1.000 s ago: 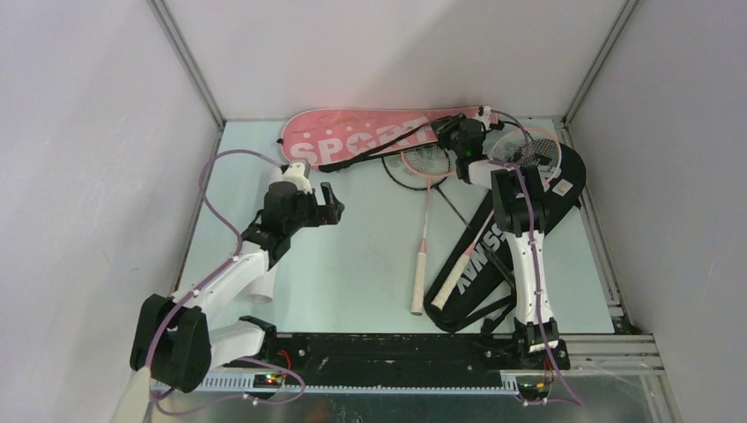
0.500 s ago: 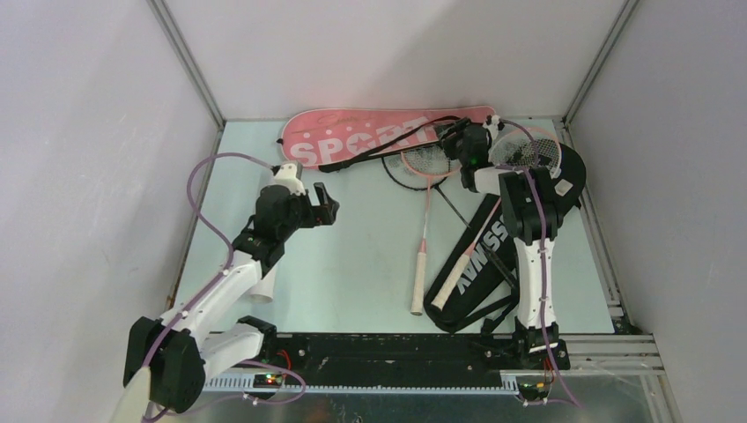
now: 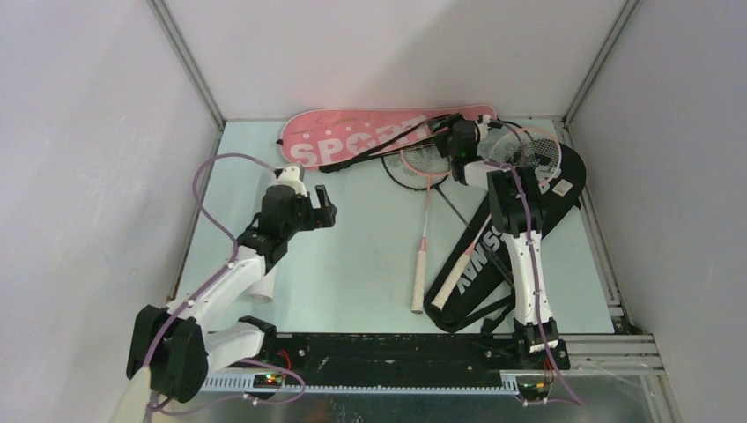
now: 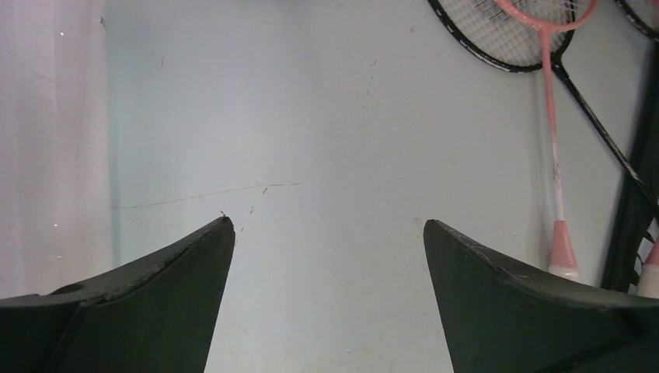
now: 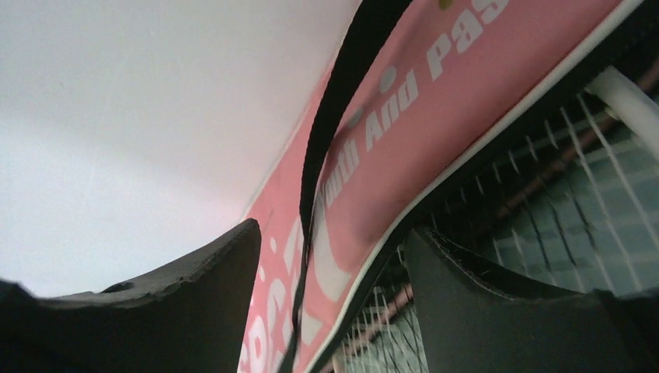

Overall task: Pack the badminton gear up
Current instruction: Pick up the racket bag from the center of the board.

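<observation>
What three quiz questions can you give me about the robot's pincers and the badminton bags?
1. True or false: the left arm's black pincer is shut tight.
2. Which word is printed in white on the long pink fabric bag? A) SPORT B) TENNIS C) GOAL
3. Fill in: the right arm's black pincer has the pink bag's edge and a black ____ between its fingers.
Key: 1 false, its jaws stand wide apart over the pale table. 2 A. 3 strap.
</observation>
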### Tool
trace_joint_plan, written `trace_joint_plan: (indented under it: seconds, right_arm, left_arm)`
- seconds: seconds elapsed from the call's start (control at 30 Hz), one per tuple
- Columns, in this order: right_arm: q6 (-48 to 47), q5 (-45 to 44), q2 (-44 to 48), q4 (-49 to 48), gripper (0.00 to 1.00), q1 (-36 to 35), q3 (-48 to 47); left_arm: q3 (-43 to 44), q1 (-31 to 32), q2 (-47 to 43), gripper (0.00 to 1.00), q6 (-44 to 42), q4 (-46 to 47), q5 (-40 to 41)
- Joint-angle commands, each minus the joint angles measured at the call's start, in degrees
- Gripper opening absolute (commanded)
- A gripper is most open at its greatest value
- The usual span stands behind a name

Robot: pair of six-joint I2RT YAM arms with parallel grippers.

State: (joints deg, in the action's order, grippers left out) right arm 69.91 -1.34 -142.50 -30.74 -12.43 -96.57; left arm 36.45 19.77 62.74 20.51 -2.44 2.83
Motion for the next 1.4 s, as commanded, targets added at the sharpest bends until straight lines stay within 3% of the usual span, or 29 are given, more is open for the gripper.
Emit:
trace_joint_plan:
  seconds: [0.0, 0.07, 0.13, 0.3, 0.33, 0.43, 0.63, 0.77, 0.9, 1.07, 1.37]
  right_arm:
    - [4.0, -4.7, -5.9, 4.9, 0.71, -0.9, -9.1]
    - [4.6, -6.6, -7.7, 4.3, 0.68, -1.4, -11.6]
    - [4.1, -7.9, -9.0, 2.6, 0.56, -1.9, -13.8]
    - [-0.4, -8.3, -5.7, -2.8, 0.02, -2.0, -12.5]
    - [-1.5, -8.3, -2.7, -3.5, 0.00, -1.8, -10.2]
    - [-7.1, -7.9, 4.7, -6.3, 0.00, -0.9, -3.5]
    - [-15.1, -5.1, 28.6, -9.0, 0.00, 1.0, 9.4]
    - [-21.0, -1.4, 41.3, -4.0, 0.00, 1.0, 13.8]
    - [-21.3, -4.0, 50.7, 2.9, 0.00, 0.1, 18.2]
    - [-21.3, -11.1, 56.2, 7.0, 0.00, -2.3, 22.1]
    - [-26.3, -17.0, 47.7, -9.0, 0.00, -0.5, 17.1]
  left_arm:
    - [2.8, 0.3, 1.1, 0.98, -0.9, 0.1, 1.6]
    - [3.2, 0.3, 1.7, 0.98, -1.3, -0.4, 2.2]
    - [3.5, 0.3, 2.2, 0.98, -1.5, -0.5, 2.5]
    - [3.8, 0.3, 2.5, 0.97, -1.3, -0.6, 1.4]
    - [3.7, 0.3, 2.0, 0.96, -1.2, -0.6, 1.2]
    - [2.7, 0.3, -0.2, 0.96, -0.7, -0.4, -0.3]
    - [0.2, 1.5, -8.3, 0.96, 0.6, 1.3, -6.0]
    - [-0.1, 3.8, -13.1, 0.97, 0.0, 0.1, -7.3]
    - [0.1, 7.0, -15.4, 0.98, -0.1, -0.2, -8.3]
    - [-0.3, 12.3, -14.3, 0.98, 2.5, 2.0, -6.7]
    - [2.5, 18.3, -3.8, 0.98, 4.7, 6.6, -4.0]
